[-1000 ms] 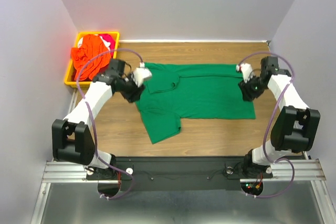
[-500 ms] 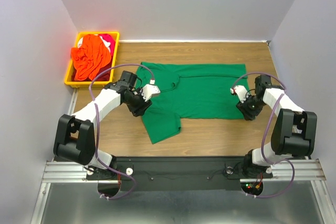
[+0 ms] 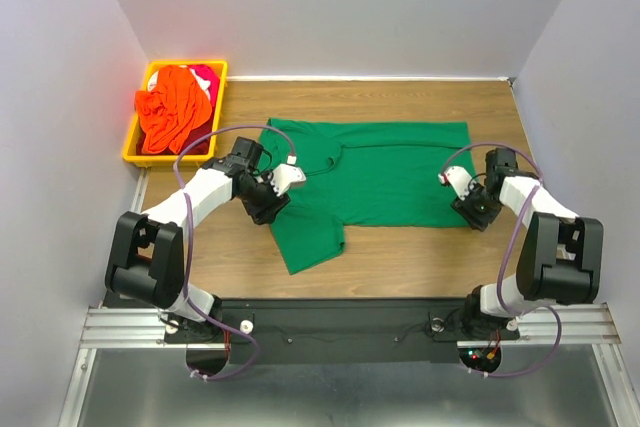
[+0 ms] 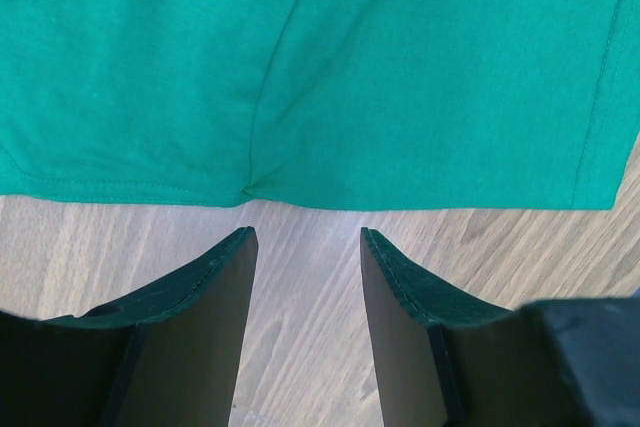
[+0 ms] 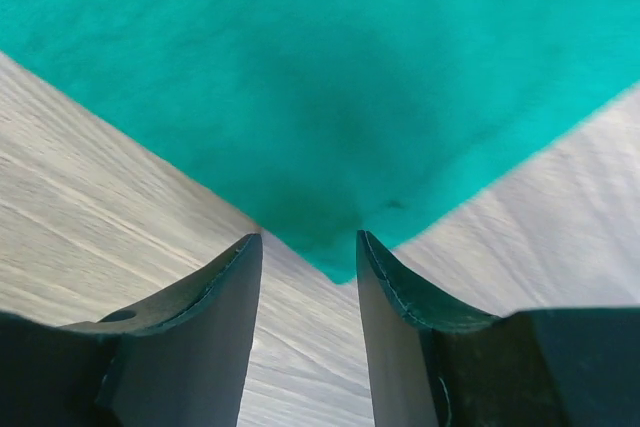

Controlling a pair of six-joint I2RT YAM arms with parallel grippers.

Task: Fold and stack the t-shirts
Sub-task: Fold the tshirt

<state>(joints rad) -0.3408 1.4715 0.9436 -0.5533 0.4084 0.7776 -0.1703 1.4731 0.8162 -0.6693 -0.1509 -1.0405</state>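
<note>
Little is judged done: the green shirt (image 3: 380, 172) is spread on the counter (image 3: 420, 257), the left gripper (image 4: 305, 235) and right gripper (image 5: 305, 239) are held open and empty at its edge, and the other shirts (image 3: 170, 107) are seen in the bin (image 3: 130, 153).

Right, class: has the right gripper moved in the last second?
Yes. The right gripper came toward the robot along the right edge of the green t-shirt, to its near corner.
</note>
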